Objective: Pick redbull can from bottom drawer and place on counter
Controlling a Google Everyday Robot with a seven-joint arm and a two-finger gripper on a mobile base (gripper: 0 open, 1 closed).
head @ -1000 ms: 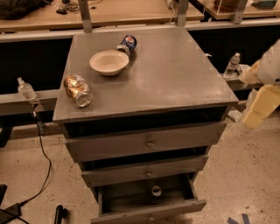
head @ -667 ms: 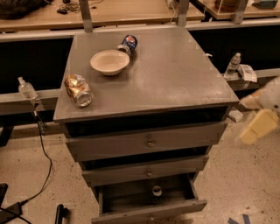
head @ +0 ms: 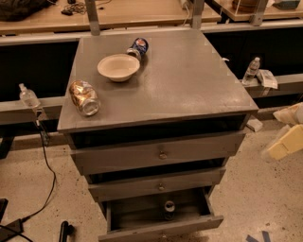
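Observation:
The bottom drawer of the grey cabinet stands pulled open. The redbull can stands upright inside it near the middle, only its silver top and dark body showing. The counter is the cabinet's broad grey top. My gripper is at the right edge of the view, pale and blurred, beside the cabinet at about the height of the top drawer. It is well away from the can and holds nothing that I can see.
On the counter lie a gold-brown can on its side at front left, a white bowl, and a blue can behind it. Tan tabletops run behind. A cable crosses the floor left.
My gripper has moved down and slightly outward along the right side of the cabinet. The cans, bowl and drawers have not moved.

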